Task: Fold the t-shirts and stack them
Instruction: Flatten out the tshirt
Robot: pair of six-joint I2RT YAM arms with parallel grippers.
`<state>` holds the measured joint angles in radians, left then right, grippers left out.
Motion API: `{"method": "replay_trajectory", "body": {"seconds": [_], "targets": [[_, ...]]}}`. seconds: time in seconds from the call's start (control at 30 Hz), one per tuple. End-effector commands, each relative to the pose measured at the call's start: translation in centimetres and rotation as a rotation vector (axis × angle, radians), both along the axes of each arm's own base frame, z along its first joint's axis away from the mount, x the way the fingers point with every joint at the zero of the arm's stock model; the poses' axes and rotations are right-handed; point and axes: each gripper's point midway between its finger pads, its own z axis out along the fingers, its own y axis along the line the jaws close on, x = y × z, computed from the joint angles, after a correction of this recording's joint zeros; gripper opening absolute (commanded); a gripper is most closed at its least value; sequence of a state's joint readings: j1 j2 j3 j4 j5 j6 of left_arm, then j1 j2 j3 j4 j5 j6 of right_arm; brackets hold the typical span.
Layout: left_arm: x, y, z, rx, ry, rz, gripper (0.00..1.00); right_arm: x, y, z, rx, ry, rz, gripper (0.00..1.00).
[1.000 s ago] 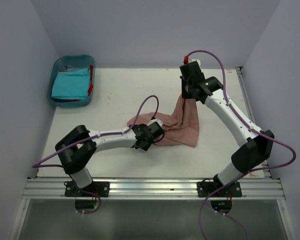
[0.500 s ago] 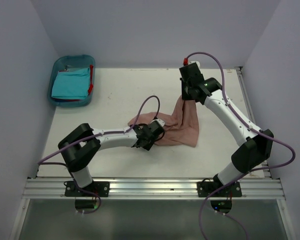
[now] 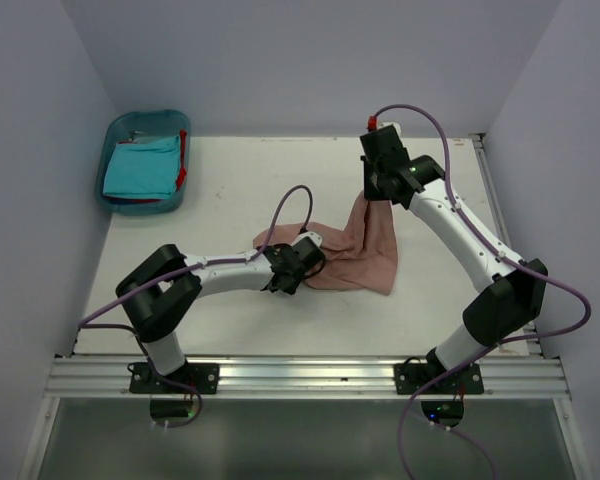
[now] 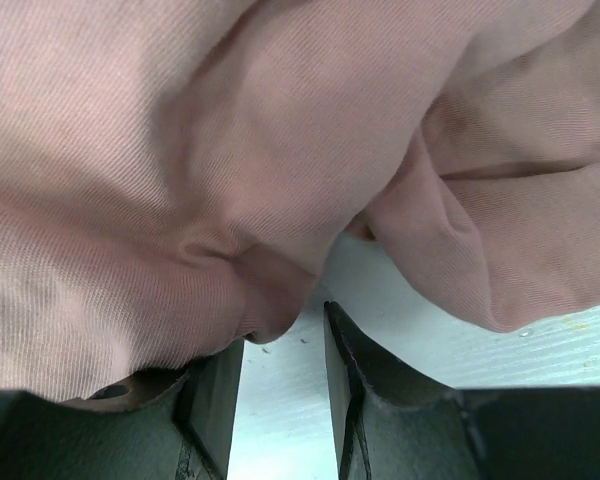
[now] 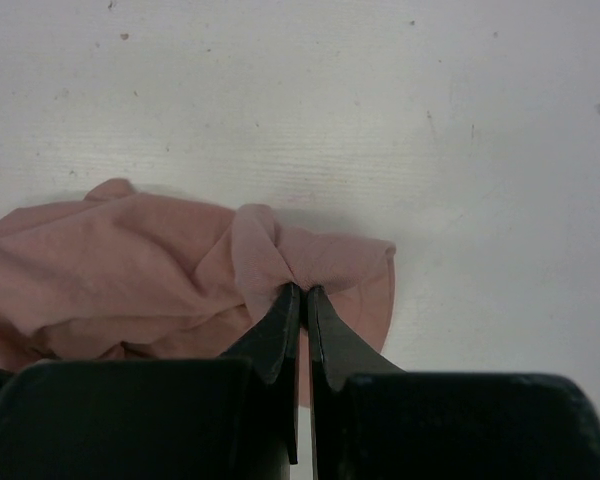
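Observation:
The dusty pink t-shirt (image 3: 360, 250) lies crumpled on the table's middle. My right gripper (image 3: 374, 196) is shut on a pinch of its far edge and holds that part up, so the cloth hangs in a drape; the right wrist view shows the pinch (image 5: 301, 288) and the shirt (image 5: 110, 280). My left gripper (image 3: 292, 270) is low on the table at the shirt's near-left edge. In the left wrist view its jaws (image 4: 280, 335) stand open with bare table between them, and pink cloth (image 4: 230, 150) bulges at the tips and lies over the left finger. The turquoise t-shirt (image 3: 140, 168) lies folded in the bin, with red cloth (image 3: 182, 170) beside it.
A blue plastic bin (image 3: 145, 119) stands at the far left corner of the white table (image 3: 230, 190). Grey walls close in the left, back and right sides. A purple cable loops over the left arm near the shirt.
My left gripper has slid a little to the left along the shirt's near edge. The pink flap at the left shows less. The right gripper has hardly moved.

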<state>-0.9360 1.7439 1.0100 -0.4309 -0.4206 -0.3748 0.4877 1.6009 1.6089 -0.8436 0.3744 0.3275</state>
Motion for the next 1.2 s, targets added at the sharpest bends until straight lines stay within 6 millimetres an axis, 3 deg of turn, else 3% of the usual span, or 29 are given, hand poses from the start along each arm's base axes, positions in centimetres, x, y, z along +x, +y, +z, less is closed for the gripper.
{"method": "replay_trajectory", "body": {"seconds": [0.0,0.47,0.9,1.03,1.17], "targets": [[0.9,0.4,1.4,0.000,-0.047,0.042,0.41,0.1,0.0,1.3,0.020,-0.042,0.016,0.00],[1.1,1.4,2.3,0.020,-0.083,0.068,0.40,0.2,0.2,0.8,0.020,-0.029,0.024,0.00],[1.1,3.1,-2.0,0.021,0.026,0.093,0.36,0.0,0.0,0.6,0.015,-0.024,0.022,0.00],[1.1,3.2,-3.1,0.006,0.053,0.092,0.26,0.0,0.1,0.6,0.016,-0.024,0.025,0.00],[1.0,3.4,-3.8,0.016,0.067,0.097,0.00,-0.2,-0.1,0.5,0.013,-0.022,0.023,0.00]]}}
